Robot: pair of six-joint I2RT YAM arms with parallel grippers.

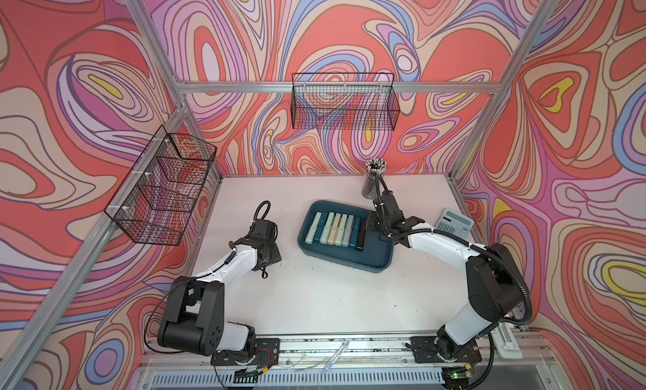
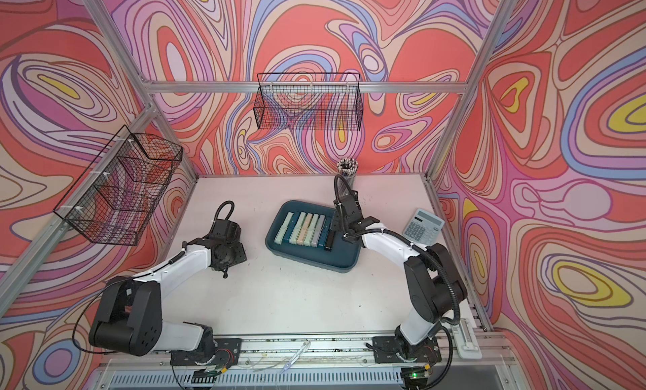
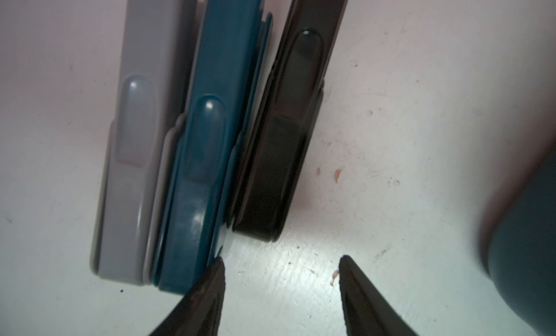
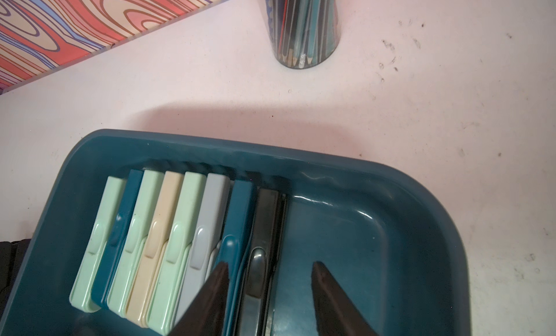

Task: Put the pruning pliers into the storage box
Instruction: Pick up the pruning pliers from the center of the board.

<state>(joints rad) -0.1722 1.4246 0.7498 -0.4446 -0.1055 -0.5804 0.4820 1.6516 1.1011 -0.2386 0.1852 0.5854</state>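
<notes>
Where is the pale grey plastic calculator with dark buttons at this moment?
In both top views the calculator lies flat near the pale table's right edge, right of the dark teal plastic tray.

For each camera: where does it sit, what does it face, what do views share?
Both top views: above the arm bases, looking down at table, left arm, right arm, storage box.
Left wrist: faces three loose pliers on the table; open left gripper shows.
Right wrist: faces boxed pliers; open right gripper shows.
Right wrist and top views share boxed pliers.
</notes>
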